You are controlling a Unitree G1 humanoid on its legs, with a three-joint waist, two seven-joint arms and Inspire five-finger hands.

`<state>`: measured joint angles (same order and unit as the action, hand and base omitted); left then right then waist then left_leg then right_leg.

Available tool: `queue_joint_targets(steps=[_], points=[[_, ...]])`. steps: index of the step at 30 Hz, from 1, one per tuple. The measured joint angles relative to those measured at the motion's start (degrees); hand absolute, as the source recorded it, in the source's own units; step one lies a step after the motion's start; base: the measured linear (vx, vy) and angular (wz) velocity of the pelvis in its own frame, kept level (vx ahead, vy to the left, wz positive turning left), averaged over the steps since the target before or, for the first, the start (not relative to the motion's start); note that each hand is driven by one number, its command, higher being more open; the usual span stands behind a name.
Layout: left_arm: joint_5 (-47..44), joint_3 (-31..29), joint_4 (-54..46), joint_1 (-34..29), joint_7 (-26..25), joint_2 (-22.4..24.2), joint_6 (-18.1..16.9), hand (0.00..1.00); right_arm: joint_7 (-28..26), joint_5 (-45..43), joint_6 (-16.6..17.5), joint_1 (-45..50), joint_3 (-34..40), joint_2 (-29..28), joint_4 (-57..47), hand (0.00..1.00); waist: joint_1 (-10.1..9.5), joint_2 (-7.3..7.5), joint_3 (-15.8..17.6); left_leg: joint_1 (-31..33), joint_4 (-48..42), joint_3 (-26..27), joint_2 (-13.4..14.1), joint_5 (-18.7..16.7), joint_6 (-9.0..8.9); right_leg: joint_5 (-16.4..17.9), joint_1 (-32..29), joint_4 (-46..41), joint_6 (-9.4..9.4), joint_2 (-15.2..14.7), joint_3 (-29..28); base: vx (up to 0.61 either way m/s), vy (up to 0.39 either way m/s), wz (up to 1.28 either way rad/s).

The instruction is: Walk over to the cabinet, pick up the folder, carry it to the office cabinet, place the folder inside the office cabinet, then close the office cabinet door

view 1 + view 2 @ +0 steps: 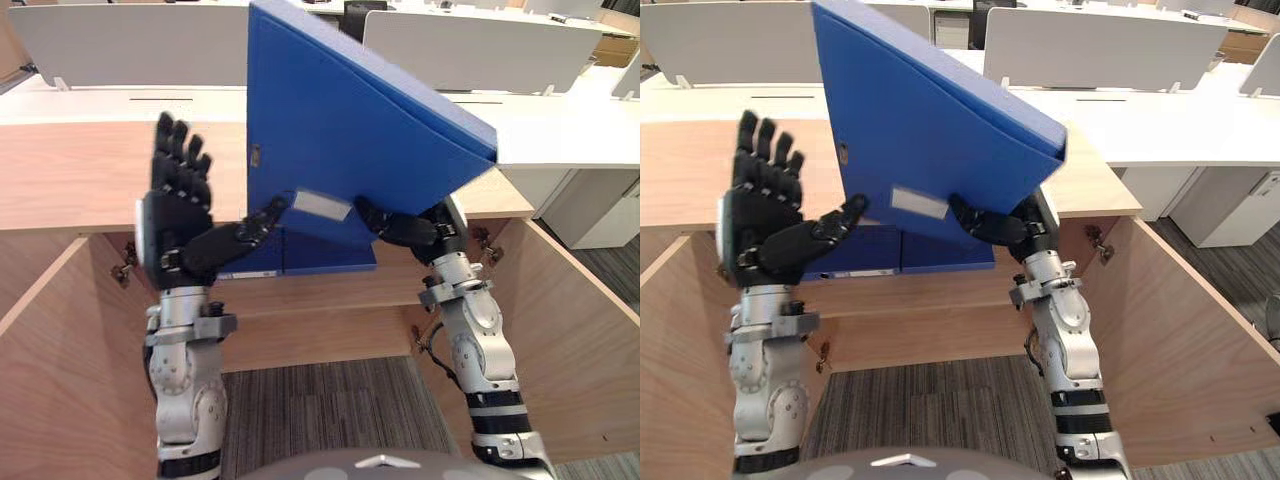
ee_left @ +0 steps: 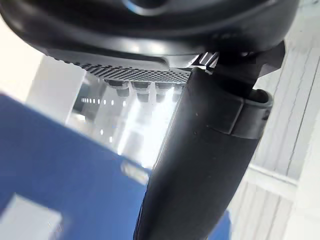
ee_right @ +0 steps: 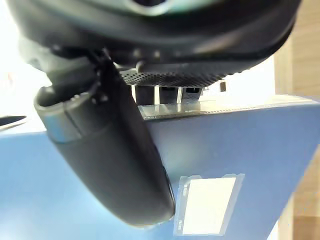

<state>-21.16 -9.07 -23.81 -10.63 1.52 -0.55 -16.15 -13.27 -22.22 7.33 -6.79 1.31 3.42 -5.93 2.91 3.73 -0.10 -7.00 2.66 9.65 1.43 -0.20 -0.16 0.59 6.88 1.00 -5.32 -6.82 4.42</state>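
A large blue folder [image 1: 340,130] with a white label on its broad face is held up and tilted in front of the open wooden cabinet [image 1: 70,170]. My right hand [image 1: 415,230] grips its lower right corner, thumb [image 3: 115,160] pressed on the labelled face and fingers behind it. My left hand [image 1: 175,215] is raised beside the folder's left edge with its fingers straight up. That hand's thumb [image 2: 200,165] is in front of the folder, not touching it.
Two more blue folders are on the cabinet shelf [image 1: 320,295] behind the held one. The cabinet doors swing open on the left [image 1: 60,380] and right [image 1: 580,340]. White desks with partitions [image 1: 480,50] lie beyond. Grey carpet [image 1: 330,410] is below.
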Motion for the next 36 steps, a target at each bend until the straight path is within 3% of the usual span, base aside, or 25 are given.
queue_joint_targets(steps=[5,15,24,29,36], points=[[3.4,-6.3,0.5,-4.1,-5.0,3.4,-0.2,1.00,1.0,0.0,1.4,2.5,2.7,-0.5,-2.4,0.00,-0.12,-0.32,0.2,-0.5,1.5,-1.2,-0.4,0.5,-0.01,1.2,0.1,-0.8,-0.08,-0.3,1.3,0.01,-0.012,0.14],[6.1,-9.7,11.2,-8.5,-7.4,4.3,1.4,1.00,1.1,0.2,2.3,5.5,3.0,-0.9,-4.7,0.00,-0.18,-0.52,0.3,0.0,2.3,-2.6,-0.4,1.0,-0.02,1.7,0.0,-0.8,-0.18,-0.4,3.0,0.00,-0.015,0.08],[8.6,-9.8,35.7,-10.8,-7.4,4.4,6.5,1.00,1.6,-0.2,3.0,6.8,2.7,-0.7,-6.7,0.00,-0.19,-1.00,0.6,0.8,2.3,-2.8,-0.7,1.0,-0.01,2.0,-0.9,-0.8,-0.39,-0.7,3.2,0.00,0.000,0.00],[11.4,-9.9,46.5,-10.9,-7.7,4.4,7.6,1.00,2.3,-0.7,3.1,7.3,1.1,-0.6,-7.4,0.00,-0.29,-1.05,0.6,0.8,2.3,-2.7,-0.7,1.0,-0.01,2.0,-0.9,-0.7,-0.39,-0.7,3.1,0.00,0.000,0.00],[13.6,-10.3,60.2,-10.4,-8.0,4.2,8.4,1.00,1.4,-6.9,2.9,8.8,-9.0,1.6,-8.5,0.00,-0.80,-1.15,0.7,0.4,2.3,-2.2,-0.4,0.8,-0.24,2.0,-0.8,-0.7,-0.38,-0.4,2.6,-0.01,-0.008,-0.03]])
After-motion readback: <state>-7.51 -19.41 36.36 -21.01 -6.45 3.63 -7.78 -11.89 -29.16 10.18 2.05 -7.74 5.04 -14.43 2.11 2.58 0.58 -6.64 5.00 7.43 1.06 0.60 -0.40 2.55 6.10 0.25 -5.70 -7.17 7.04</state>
